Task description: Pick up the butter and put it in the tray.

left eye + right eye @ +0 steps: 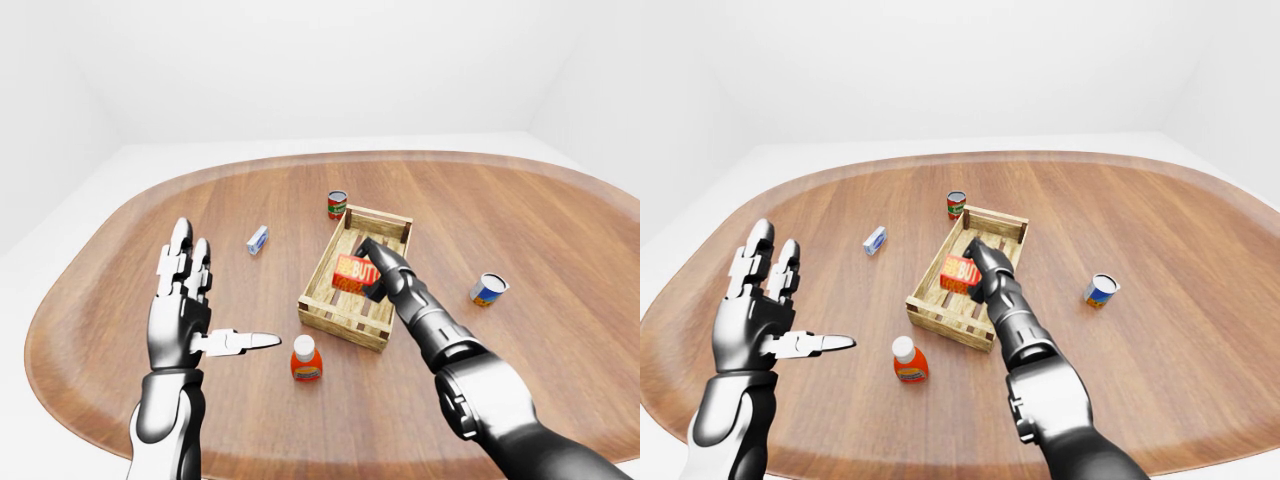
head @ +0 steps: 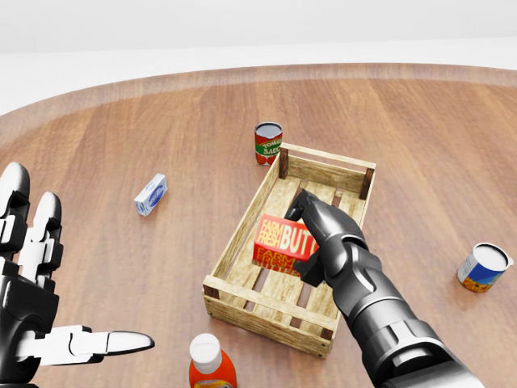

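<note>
The butter [image 2: 279,240] is a red box with yellow lettering, held over the slatted floor of the wooden tray [image 2: 236,241], near its middle. My right hand [image 2: 317,237] is shut on the butter's right end, dark fingers wrapped over its top and side. Whether the box touches the slats I cannot tell. My left hand [image 2: 36,299] hangs at the bottom left of the head view, open, fingers spread, thumb pointing right, nothing in it.
A tomato sauce can [image 2: 268,143] stands just above the tray's top corner. A small blue-white carton [image 2: 151,194] lies to the left. A red bottle with a white cap [image 2: 210,365] stands below the tray. A blue can [image 2: 483,267] lies at right.
</note>
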`<state>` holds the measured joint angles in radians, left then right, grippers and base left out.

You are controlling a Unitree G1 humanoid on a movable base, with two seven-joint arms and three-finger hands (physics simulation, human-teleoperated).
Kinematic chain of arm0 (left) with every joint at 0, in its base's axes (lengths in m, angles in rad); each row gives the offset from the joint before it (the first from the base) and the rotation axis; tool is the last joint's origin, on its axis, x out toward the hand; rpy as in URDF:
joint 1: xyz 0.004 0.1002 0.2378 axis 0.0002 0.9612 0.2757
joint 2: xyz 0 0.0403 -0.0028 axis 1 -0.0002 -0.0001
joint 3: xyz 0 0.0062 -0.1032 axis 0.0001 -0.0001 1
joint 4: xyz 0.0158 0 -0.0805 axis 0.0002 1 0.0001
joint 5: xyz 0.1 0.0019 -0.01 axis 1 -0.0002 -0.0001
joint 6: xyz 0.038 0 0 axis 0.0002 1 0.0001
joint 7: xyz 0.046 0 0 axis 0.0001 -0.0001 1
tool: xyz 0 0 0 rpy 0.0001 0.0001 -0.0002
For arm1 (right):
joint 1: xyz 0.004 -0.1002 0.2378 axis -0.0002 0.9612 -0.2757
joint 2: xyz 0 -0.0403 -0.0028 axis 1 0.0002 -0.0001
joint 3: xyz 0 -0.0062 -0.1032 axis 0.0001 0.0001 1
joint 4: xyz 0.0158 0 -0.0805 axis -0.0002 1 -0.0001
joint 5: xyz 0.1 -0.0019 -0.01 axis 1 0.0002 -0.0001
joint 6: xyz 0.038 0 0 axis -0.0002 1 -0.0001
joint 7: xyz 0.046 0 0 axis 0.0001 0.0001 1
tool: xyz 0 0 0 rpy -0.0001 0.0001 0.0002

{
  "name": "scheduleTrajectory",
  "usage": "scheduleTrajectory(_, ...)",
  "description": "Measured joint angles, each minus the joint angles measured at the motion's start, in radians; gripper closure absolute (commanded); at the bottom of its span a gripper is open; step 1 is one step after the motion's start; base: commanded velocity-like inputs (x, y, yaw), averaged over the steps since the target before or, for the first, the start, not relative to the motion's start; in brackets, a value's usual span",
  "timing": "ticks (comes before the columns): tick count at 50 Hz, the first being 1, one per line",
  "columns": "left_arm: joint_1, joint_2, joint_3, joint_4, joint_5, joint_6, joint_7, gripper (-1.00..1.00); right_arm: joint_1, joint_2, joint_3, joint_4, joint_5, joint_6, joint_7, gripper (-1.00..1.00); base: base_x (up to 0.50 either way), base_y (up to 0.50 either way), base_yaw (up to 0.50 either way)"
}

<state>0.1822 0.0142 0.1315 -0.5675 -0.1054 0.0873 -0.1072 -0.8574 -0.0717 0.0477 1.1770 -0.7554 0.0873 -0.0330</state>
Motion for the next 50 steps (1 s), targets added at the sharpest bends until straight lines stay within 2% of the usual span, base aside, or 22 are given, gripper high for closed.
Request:
scheduleTrajectory(1,0.000,0.000,0.000,-0.001,0.000,0.000,0.000,-1.00,0.000,0.000,-0.001,0.000,-0.002,0.000,-0.002,0.14,0.00,0.00,0.00)
scheduleTrajectory(3,0.000,0.000,0.000,-0.001,0.000,0.000,0.000,-1.00,0.000,0.000,-0.002,-0.001,-0.004,0.000,-0.003,-0.34,0.00,0.00,0.00)
scheduleTrajectory(4,0.000,0.000,0.000,-0.002,0.000,0.000,0.000,-1.00,0.000,0.000,-0.002,-0.001,-0.005,0.000,-0.004,-0.78,0.00,0.00,0.00)
scheduleTrajectory(5,0.001,0.000,0.000,-0.002,0.000,0.000,0.000,-1.00,-0.001,0.000,-0.004,-0.003,-0.004,0.000,-0.005,-1.00,0.00,0.00,0.00)
scheduleTrajectory(40,0.006,-0.001,-0.003,-0.009,0.001,0.000,-0.003,-1.00,-0.038,-0.006,-0.015,-0.046,0.013,0.000,-0.019,-1.00,0.00,0.00,0.00)
scheduleTrajectory(50,0.006,-0.001,-0.003,-0.009,0.002,0.000,-0.003,-1.00,-0.042,-0.025,-0.011,-0.184,0.082,0.000,0.032,-1.00,0.00,0.00,0.00)
